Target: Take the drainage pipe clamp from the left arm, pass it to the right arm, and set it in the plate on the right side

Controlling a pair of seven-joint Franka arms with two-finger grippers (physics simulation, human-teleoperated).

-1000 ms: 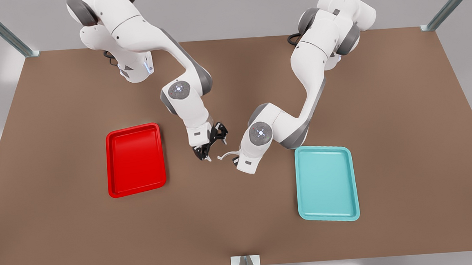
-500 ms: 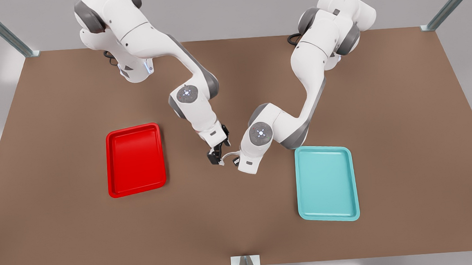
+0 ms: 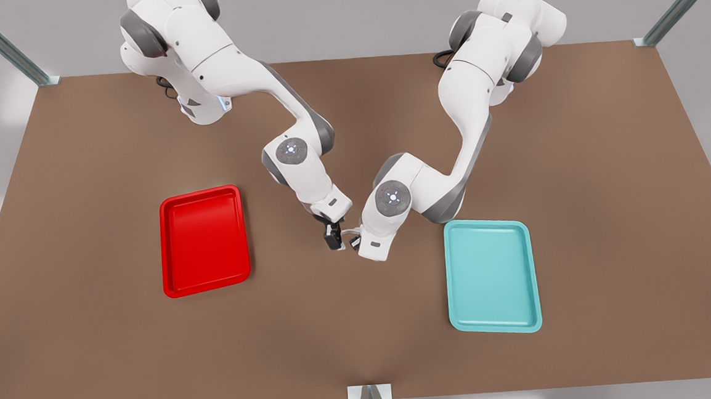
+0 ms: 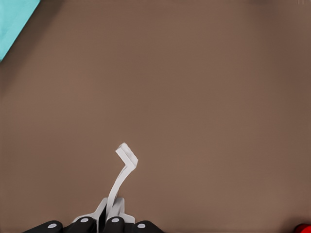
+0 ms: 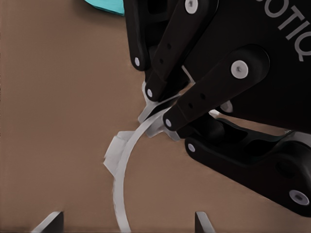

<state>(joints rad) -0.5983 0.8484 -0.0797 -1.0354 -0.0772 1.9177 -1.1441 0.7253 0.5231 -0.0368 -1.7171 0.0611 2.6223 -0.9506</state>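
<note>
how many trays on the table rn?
2. The red plate lies on the front view's left, the teal tray on the front view's right, lower down. Both lie flat with nothing in them, on either side of the two grippers meeting mid-table.

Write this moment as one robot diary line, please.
handover | left gripper shut on drainage pipe clamp | right gripper open around it | plate not yet reached
</note>
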